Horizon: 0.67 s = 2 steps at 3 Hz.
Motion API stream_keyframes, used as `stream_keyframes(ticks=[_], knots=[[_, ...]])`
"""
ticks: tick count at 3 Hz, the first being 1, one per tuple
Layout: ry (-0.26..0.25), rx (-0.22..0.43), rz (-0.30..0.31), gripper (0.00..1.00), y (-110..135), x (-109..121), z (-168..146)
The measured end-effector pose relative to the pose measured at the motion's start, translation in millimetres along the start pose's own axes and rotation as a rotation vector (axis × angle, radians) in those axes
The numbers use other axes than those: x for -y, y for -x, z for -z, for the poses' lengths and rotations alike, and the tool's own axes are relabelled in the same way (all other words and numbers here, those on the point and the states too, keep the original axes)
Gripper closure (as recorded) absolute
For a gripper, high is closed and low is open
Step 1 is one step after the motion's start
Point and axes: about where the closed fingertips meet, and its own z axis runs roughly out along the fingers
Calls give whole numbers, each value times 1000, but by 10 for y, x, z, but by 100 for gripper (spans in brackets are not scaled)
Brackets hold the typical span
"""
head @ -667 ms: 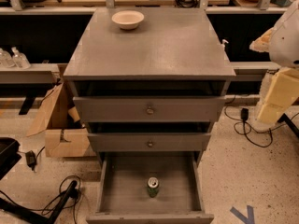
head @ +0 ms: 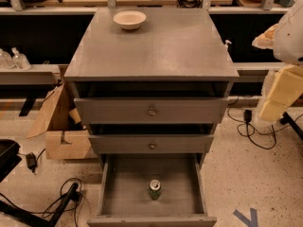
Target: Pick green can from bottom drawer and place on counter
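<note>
The green can (head: 155,189) stands upright on the floor of the open bottom drawer (head: 123,193), near the middle and towards the front. The counter (head: 161,46) is the flat grey top of the cabinet. My arm comes in at the right edge as white and cream segments. Its lower end with the gripper (head: 268,110) hangs to the right of the cabinet, level with the top drawer. It is well above and to the right of the can and touches nothing.
A cream bowl (head: 129,19) sits at the counter's back left. The two upper drawers (head: 151,111) are slightly pulled out. A cardboard box (head: 61,126) and cables lie on the floor at left, and more cables (head: 251,126) at right. A wooden desk stands behind.
The arm at the right edge has shifted slightly upward. The can, drawers and bowl have not moved.
</note>
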Motion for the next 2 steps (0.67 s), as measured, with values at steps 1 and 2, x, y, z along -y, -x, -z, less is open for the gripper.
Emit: stream_keyframes(ticks=[1,2], knots=[[45,100,5,0,-74,-18,-411],[50,314,0,0,-159,11,-983]])
